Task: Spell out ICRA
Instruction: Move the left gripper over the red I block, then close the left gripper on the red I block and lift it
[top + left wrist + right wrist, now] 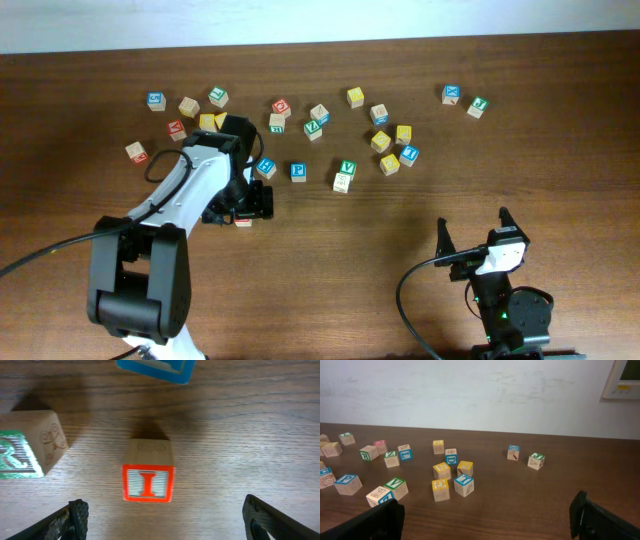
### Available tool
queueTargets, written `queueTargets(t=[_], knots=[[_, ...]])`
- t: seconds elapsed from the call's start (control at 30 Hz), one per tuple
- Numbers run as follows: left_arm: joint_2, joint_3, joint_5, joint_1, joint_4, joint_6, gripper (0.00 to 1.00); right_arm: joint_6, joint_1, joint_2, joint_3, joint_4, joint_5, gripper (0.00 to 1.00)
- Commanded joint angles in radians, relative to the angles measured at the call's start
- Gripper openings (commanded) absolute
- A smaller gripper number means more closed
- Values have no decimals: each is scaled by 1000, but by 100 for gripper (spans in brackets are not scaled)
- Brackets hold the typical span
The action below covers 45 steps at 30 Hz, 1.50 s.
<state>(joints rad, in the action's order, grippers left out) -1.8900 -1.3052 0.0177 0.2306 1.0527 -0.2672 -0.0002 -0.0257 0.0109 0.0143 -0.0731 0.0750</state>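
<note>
From above: can see the left gripper down low over the table, with the red I block right at its tips. Can see the right gripper spread wide, holding nothing, the loose blocks far ahead of it

From the left wrist: fingers wide apart, touching nothing. I block between them, a bit ahead, letter facing the camera. Green block ahead toward the view's left, blue block farther ahead

From the right wrist: fingers wide apart, nothing between them. Many loose blocks ahead, mostly toward the view's left
</note>
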Motion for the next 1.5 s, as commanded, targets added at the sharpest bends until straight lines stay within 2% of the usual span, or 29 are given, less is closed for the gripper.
queueTargets(t=[0.0, 0.2, 0.33, 0.43, 0.5, 0.53, 0.57, 0.63, 0.7, 0.8, 0.87, 1.07, 1.27, 1.47], knots=[[-3, 11, -34, -2, -13, -10, 89, -3, 7, -8, -9, 0, -5, 98], [-18, 14, -33, -2, -52, -9, 88, -3, 7, -7, -9, 0, -5, 98], [-45, 16, -33, -1, -73, -9, 77, -3, 7, -8, -9, 0, -5, 98], [-100, 29, -34, -2, -80, -9, 75, -3, 7, -8, -9, 0, -5, 98], [-116, 29, -34, -2, -103, -9, 67, -3, 7, -8, -9, 0, -5, 98], [-116, 29, -34, -2, -120, -9, 57, -3, 7, -8, -9, 0, -5, 98], [-116, 29, -34, -2, -125, -9, 52, -3, 7, -7, -9, 0, -5, 98], [-116, 29, -33, -2, -124, -9, 50, -3, 7, -7, -9, 0, -5, 98], [-116, 29, -33, -2, -124, -9, 41, -3, 7, -7, -9, 0, -5, 98], [-116, 29, -34, -2, -105, -9, 44, -3, 7, -8, -9, 0, -5, 98], [-116, 29, -34, -2, -110, -9, 34, -3, 7, -8, -9, 0, -5, 98], [-116, 29, -29, -2, -109, -9, 31, -3, 7, -7, -9, 0, -5, 98], [-114, 27, 22, -2, -104, -9, 17, -3, 7, -8, -9, 0, -5, 98], [-109, -69, 119, 2, 66, -9, 18, -3, 7, -8, -9, 0, -5, 98]])
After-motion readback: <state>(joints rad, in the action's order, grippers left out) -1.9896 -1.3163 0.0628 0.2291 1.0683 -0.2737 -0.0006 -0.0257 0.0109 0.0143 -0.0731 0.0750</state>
